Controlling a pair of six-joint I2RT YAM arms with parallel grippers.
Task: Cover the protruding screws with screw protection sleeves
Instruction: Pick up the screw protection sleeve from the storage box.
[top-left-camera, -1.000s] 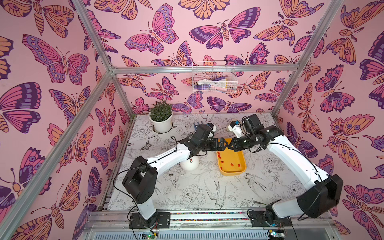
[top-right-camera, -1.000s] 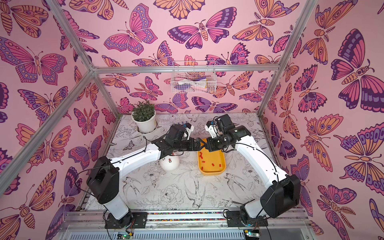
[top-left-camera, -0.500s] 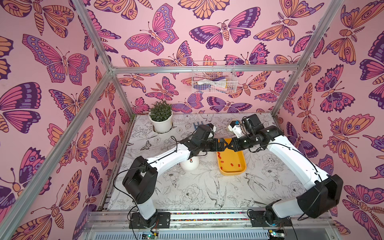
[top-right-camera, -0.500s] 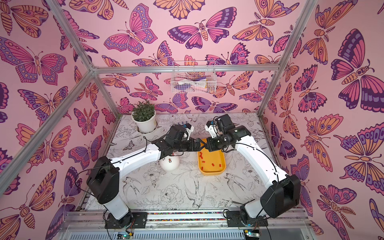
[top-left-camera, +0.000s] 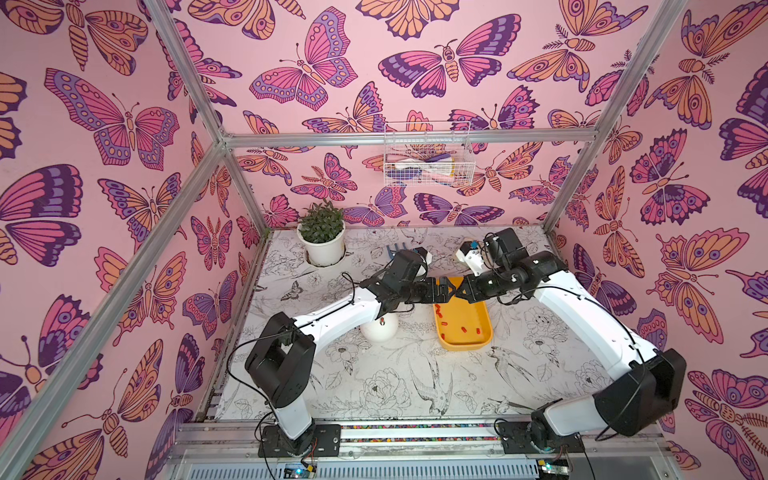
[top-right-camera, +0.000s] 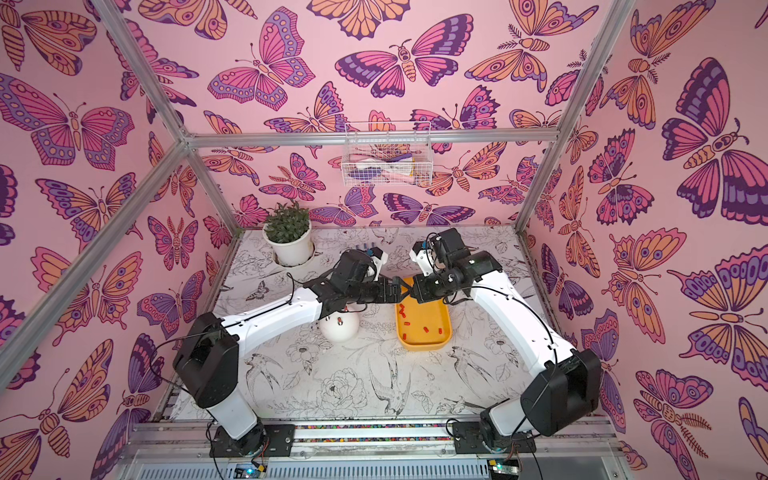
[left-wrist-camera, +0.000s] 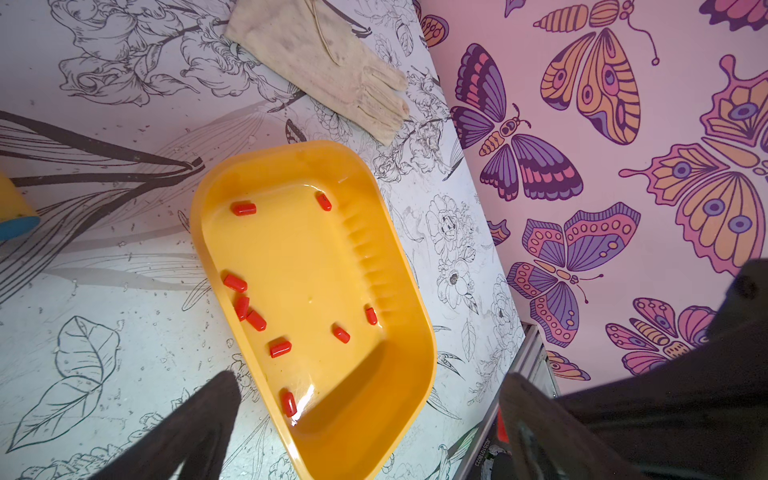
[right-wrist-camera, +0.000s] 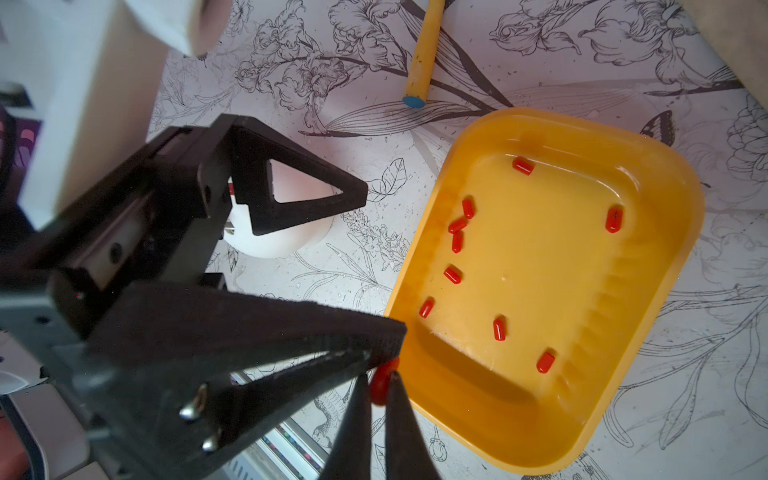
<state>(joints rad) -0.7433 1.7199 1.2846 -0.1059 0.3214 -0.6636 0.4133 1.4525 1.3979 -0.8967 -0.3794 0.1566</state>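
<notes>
Over the far end of the yellow tray (top-left-camera: 463, 343), the right end effector (right-wrist-camera: 378, 376) pinches one red sleeve (right-wrist-camera: 380, 390) at its very tips. The left end effector (left-wrist-camera: 372, 382) is spread wide, one finger (right-wrist-camera: 291, 324) just beside the sleeve, apparently for a handover; the white dome (top-right-camera: 338, 330), with a red-capped stud (top-right-camera: 339, 320), sits on the table (top-left-camera: 374, 386) near the tray. The left should close squarely on the exposed end before the right lets go; the rubbery sleeve could squirt free.

Near the yellow tray (top-left-camera: 465, 347), a pale glove (left-wrist-camera: 332, 62) and a yellow, blue-tipped stick (right-wrist-camera: 422, 54) lie on the flower-printed table (top-left-camera: 395, 386). A potted plant (top-left-camera: 322, 237) stands well apart from the tray, and a wire basket (top-left-camera: 428, 160) hangs on the wall beyond.
</notes>
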